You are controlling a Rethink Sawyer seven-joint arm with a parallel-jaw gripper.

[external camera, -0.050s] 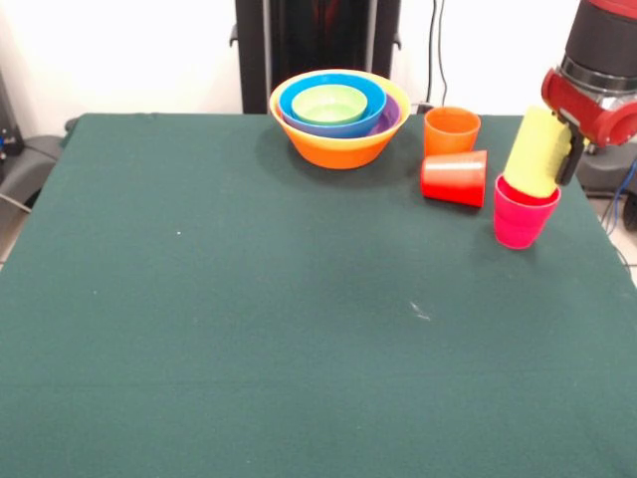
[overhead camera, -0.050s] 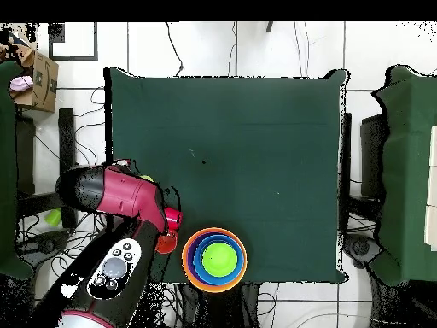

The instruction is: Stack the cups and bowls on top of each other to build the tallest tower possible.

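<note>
On the green tabletop [external camera, -0.050s: 249, 329], near its far edge, four bowls sit nested: a large yellow-orange bowl [external camera, -0.050s: 338, 147] holding a purple bowl [external camera, -0.050s: 390, 119], then a blue bowl [external camera, -0.050s: 299, 100], with a small light green bowl [external camera, -0.050s: 329, 104] innermost. To their right an orange cup [external camera, -0.050s: 451, 130] stands upright, and just in front of it a red cup [external camera, -0.050s: 455, 178] lies on its side. Further right, a pink cup [external camera, -0.050s: 521, 220] stands upright near the tabletop's edge with a yellow cup [external camera, -0.050s: 537, 151] upside down and tilted, its lower end in the pink cup's mouth. The end effector [external camera, -0.050s: 569, 149] holds the yellow cup near its upper end.
</note>
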